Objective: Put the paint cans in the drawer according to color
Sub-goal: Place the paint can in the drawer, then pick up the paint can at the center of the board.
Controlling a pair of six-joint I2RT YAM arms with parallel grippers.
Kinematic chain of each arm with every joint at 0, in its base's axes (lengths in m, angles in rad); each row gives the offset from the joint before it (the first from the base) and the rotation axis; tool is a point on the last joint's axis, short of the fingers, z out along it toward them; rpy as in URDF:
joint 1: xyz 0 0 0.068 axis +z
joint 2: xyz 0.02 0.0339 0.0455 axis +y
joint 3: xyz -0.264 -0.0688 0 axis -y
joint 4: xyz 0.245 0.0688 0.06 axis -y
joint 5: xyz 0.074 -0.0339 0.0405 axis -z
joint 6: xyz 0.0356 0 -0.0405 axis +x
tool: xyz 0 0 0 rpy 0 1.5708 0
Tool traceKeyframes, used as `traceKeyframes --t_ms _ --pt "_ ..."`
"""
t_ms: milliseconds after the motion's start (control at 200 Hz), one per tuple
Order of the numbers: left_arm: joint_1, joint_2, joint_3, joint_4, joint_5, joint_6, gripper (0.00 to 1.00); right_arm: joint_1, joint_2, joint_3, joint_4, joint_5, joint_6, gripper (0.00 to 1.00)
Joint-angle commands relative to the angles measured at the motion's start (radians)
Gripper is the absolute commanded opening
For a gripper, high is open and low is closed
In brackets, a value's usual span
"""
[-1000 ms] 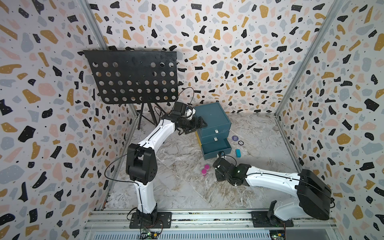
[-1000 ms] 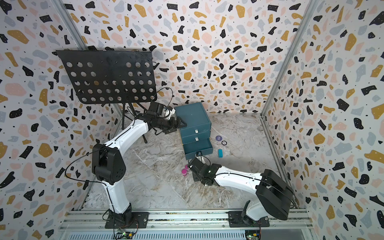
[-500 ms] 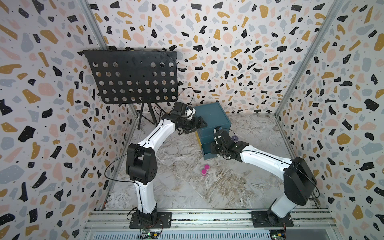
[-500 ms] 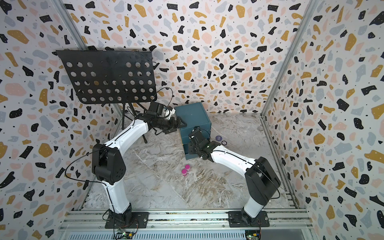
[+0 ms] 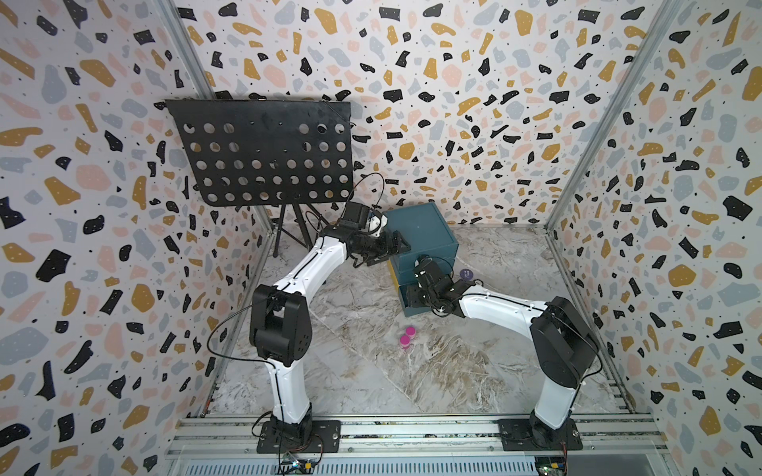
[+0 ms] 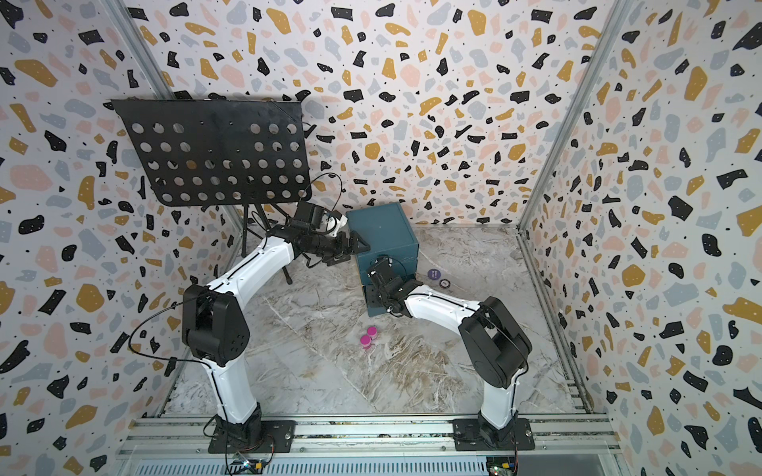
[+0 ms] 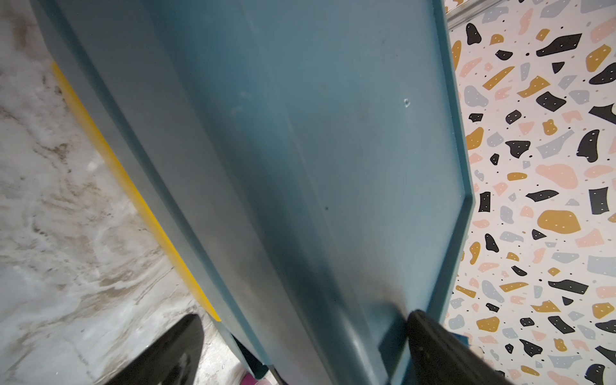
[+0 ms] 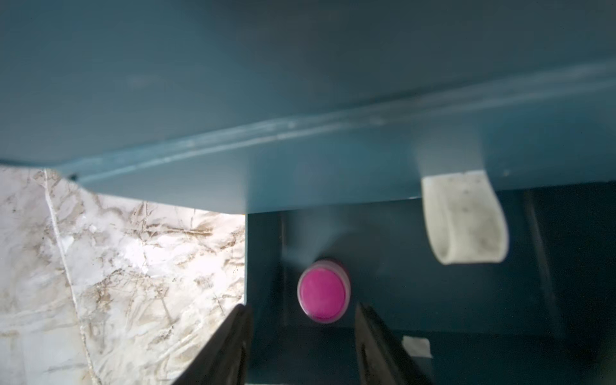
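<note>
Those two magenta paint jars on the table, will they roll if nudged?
Probably light: tiny beside the drawer. The magenta jars appear upright, lids up, so they'd likely slide, not roll. Side by side, nudging one may shift both.

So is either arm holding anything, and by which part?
Right arm: nothing; jaws open, magenta jar free in the drawer. Left arm: jaws straddle the chest's top corner; wide open, not clamped.

Both top views: right hand (image 5: 415, 294) hid inside of open btm drawer (image 5: 413, 312). Right wrist view: magenta jar (image 8: 322, 291) blurred; hand's fingers (image 8: 230, 346) cut off at frame edge.
</note>
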Motion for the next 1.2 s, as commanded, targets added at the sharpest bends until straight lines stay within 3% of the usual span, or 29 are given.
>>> traceKeyframes --t_ms 0,365,731,1196 --pt "0.001 -0.002 -0.012 0.015 0.011 -0.002 0.98 0.002 -0.083 -0.002 -0.022 0.02 -0.003 0.56" --pt "0.001 -0.003 -0.015 0.019 0.009 -0.005 0.98 0.139 -0.31 -0.19 -0.125 0.104 0.017 0.56" --pt "0.001 -0.007 -0.013 0.011 -0.001 0.004 0.98 0.243 -0.259 -0.24 -0.158 0.104 0.124 0.54" --pt "0.001 -0.004 -0.013 0.009 0.001 0.003 0.98 0.262 -0.107 -0.175 -0.083 0.019 0.19 0.55"
